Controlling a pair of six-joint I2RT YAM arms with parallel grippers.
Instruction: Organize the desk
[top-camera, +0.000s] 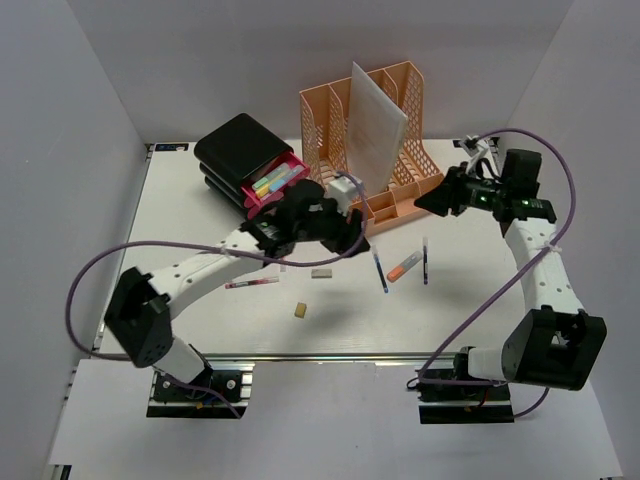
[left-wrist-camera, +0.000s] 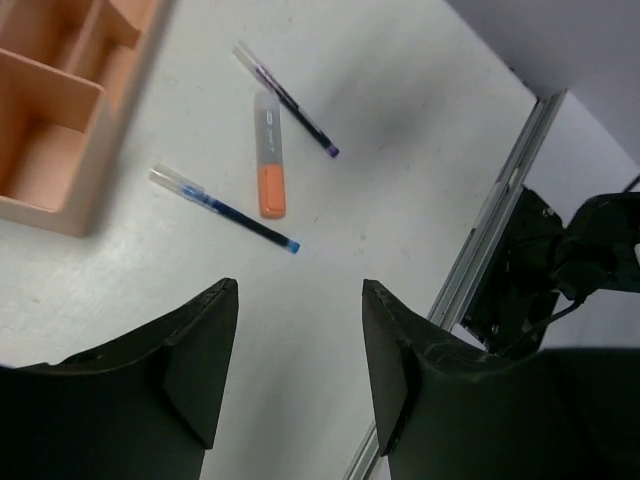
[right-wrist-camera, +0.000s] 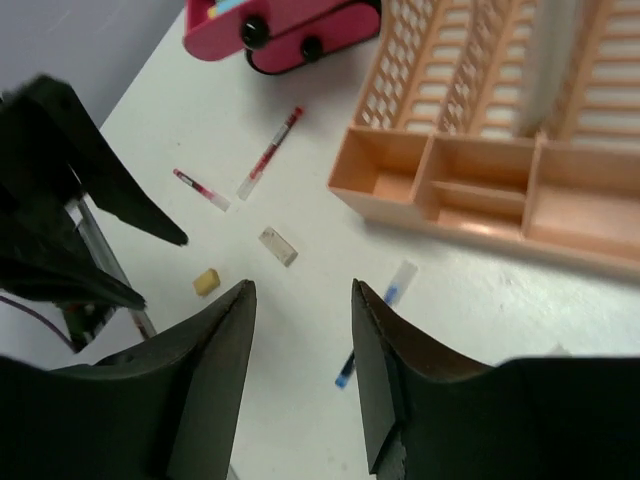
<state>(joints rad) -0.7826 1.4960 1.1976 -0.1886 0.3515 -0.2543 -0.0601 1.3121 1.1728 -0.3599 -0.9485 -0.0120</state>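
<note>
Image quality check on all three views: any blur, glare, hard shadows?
Top external: even, diffuse light, no glare; only soft shadows on the desk under the left arm. Left wrist: the orange organizer at the corner looks soft, the blue pen sharper; the left fingers are dark, near featureless. Right wrist: the orange organizer is blurred, the right fingers equally dark.

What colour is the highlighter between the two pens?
The highlighter is orange with a translucent grey cap, clearest in the left wrist view.
</note>
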